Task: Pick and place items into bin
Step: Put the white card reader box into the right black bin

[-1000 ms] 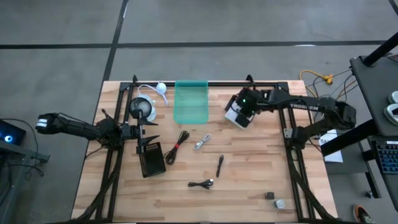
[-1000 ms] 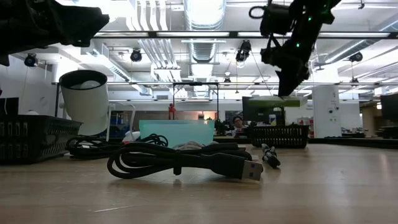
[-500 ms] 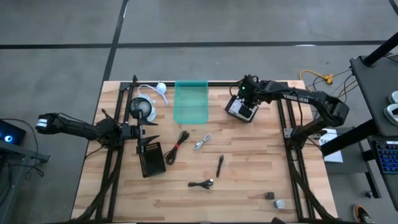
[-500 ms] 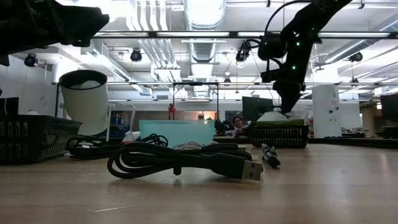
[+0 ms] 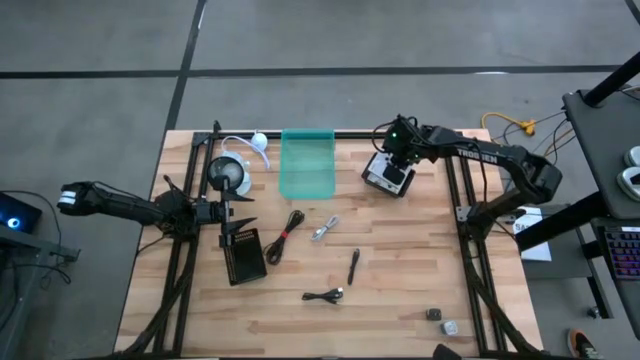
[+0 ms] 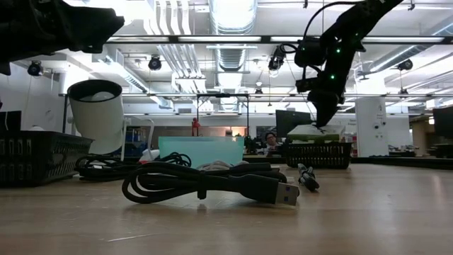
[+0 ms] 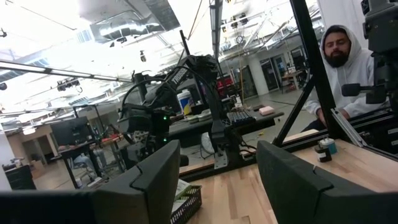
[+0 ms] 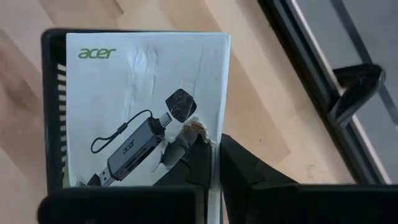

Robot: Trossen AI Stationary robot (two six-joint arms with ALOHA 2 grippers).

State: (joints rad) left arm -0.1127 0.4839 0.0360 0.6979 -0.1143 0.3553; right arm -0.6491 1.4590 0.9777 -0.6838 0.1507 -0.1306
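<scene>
My right gripper hangs over a small black basket at the table's far right and is shut on a white printed Acer card that lies in it. My left gripper is open, hovering at the table's left beside another black basket. Lying loose on the wood are a black cable with red, a coiled white-grey cable, a black stick, a coiled black cable and two tiny grey blocks. My right gripper pinches the white card at its side edge between the two fingers, coming from above and pointing down. The paper is creased and torn beside the fingers. The card lies face up in the black basket; whether it is lifted off the basket's floor, I cannot tell.
A translucent green bin stands at the far middle of the table. A white cup-shaped object with a white cord sits at the far left. Black frame rails run along both sides. A person sits beyond the table.
My right gripper has moved a little sideways and slightly down over the black basket at the far right, carrying the white card. The card, which was tilted in the air, now lies in that basket.
</scene>
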